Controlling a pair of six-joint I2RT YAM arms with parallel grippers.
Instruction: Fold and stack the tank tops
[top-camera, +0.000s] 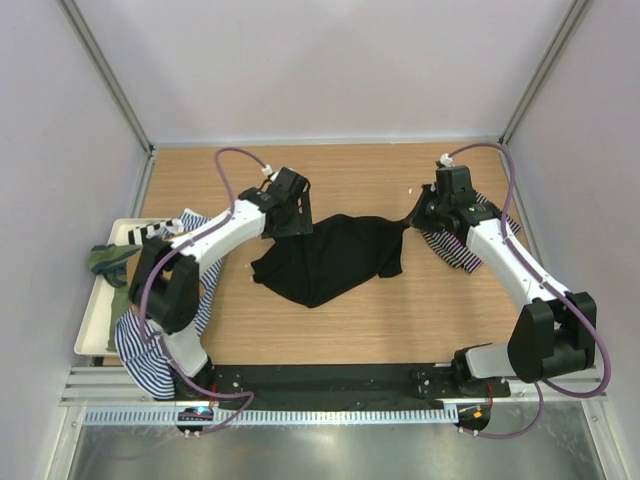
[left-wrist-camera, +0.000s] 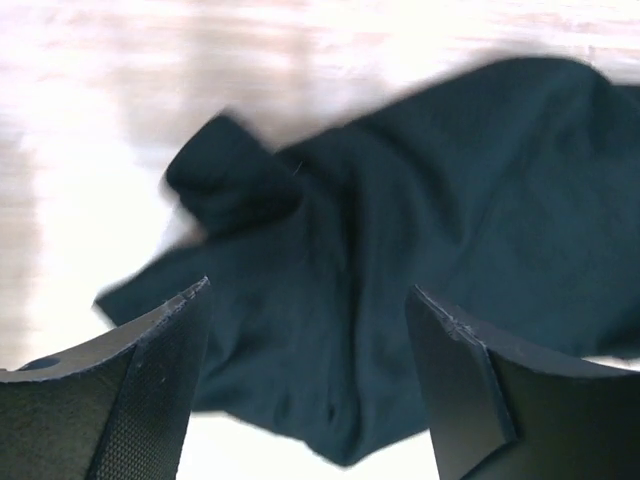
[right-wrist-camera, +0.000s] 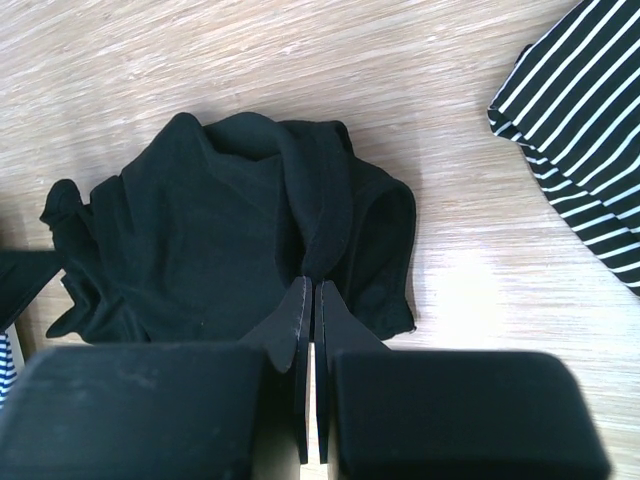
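The step in hand looks like spreading the black top (top-camera: 330, 262) flat before any fold. It lies crumpled in the middle of the table (top-camera: 420, 320), between the two arms.

The right claw (right-wrist-camera: 312, 290) is clenched. A strap of the black top runs into its tips, so it appears to pinch the top by that strap. In the overhead view the cloth draws to a point there, at its far right corner.

The left claw (left-wrist-camera: 308, 290) is released, its jaws standing wide over the top's left part with nothing between them. Its view is blurred, so whether the fingers touch the cloth cannot be told.

A striped top (top-camera: 455, 255) lies under the right arm, near the black top; whether it is folded cannot be told. On the tray (top-camera: 92, 330) at the left sit a green top (top-camera: 108, 260) and a blue-striped top (top-camera: 135, 350), which spills over the tray's near corner. No neat stack shows, so the task seems at an early stage.

The next move likely calls for the left claw to drop onto a left edge or the other strap. It would then close on a single layer and draw away from the right claw until the cloth lies smooth. The bunched cloth beneath the left claw could be caught double.
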